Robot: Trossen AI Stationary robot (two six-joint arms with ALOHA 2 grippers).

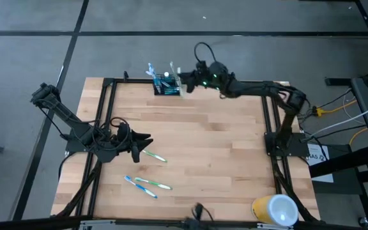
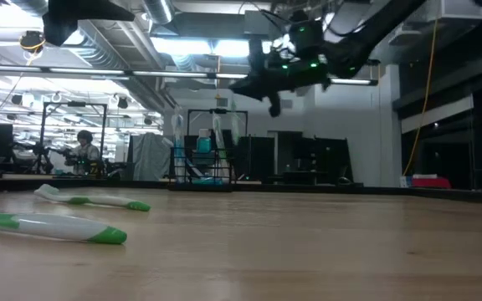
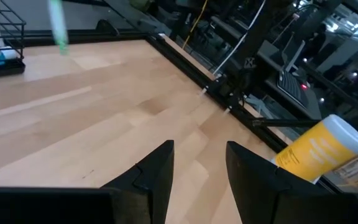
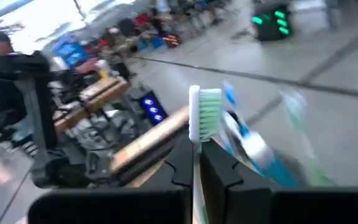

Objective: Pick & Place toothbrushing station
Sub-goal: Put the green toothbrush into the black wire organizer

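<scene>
The black wire-mesh caddy (image 1: 165, 86) stands on its base at the table's far edge, with a few toothbrushes upright in it; it also shows in the low view (image 2: 201, 159). My right gripper (image 1: 184, 80) hovers just right of the caddy, above the table (image 2: 270, 90), shut on a white toothbrush with green bristles (image 4: 205, 115). My left gripper (image 1: 147, 139) is open and empty (image 3: 197, 168) over the table's left half, next to a green-and-white toothbrush (image 1: 154, 156) lying flat. My right gripper pinches the toothbrush's white neck (image 4: 195, 163), just below the green bristle head, between its two fingers. The head sticks out past the fingertips. The brush is lifted clear of the table; the handle shows below the head.
Two more toothbrushes (image 1: 147, 185) lie on the table near its front left; two show close in the low view (image 2: 53, 226). A yellow-and-white cup (image 1: 275, 209) stands at the front right corner and shows in the left wrist view (image 3: 319, 149). A black frame (image 1: 107, 96) edges the table.
</scene>
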